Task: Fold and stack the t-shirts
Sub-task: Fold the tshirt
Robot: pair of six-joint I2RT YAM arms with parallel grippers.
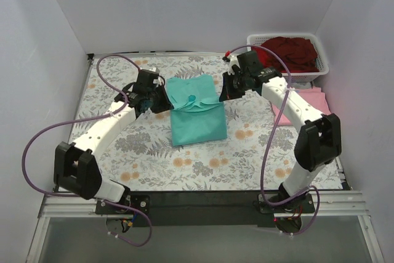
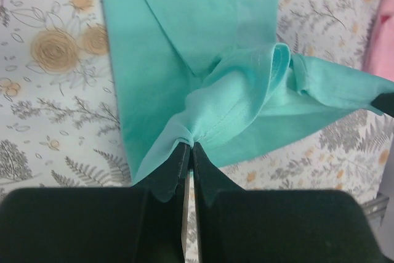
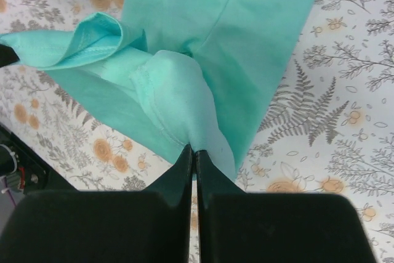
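left claw (image 2: 189,147) pinching teal t-shirt (image 2: 184,41) edge, right claw (image 3: 192,150) pinching opposite edge

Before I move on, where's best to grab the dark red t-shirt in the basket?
Probably pinch the highest bunched fold of the dark red t-shirt, coming straight down from above: it lies crumpled, and the walls of the white lattice basket block sideways approaches.
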